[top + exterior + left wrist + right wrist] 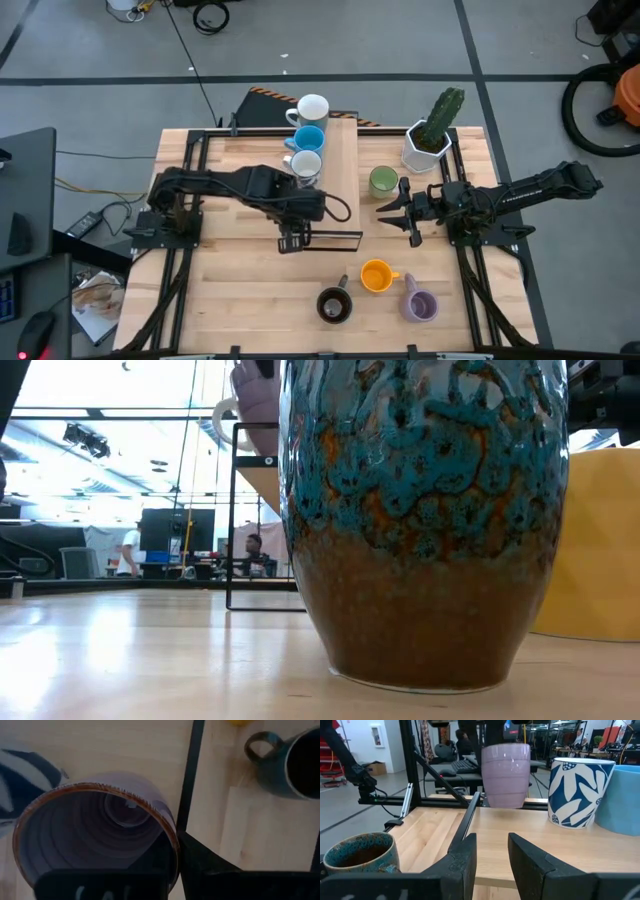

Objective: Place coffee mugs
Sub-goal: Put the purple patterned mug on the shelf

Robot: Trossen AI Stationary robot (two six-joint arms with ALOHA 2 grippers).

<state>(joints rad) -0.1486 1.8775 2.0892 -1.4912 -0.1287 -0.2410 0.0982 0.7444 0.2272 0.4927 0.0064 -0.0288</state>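
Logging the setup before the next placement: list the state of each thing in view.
Lifted lavender mug, upright, clear of the table.
Left hand, shut on that mug's rim.
Right hand, open, empty.
Orange mug, upright on the table.
Dark brown mug, upright on the table.
Second lavender mug, upright on the table.
Green mug, upright.

A wooden table [240,290] fills the middle of the scene, with a raised wooden shelf [345,160] on a black metal frame [335,240] at its far centre. A white hexagonal pot with a green cactus [432,135] stands at the far right of the table. On the grey floor to the far right sits an orange-and-black vacuum cleaner [610,95]. A dark desk [25,190] stands left of the table. In the room beyond, people [255,555] sit at desks.
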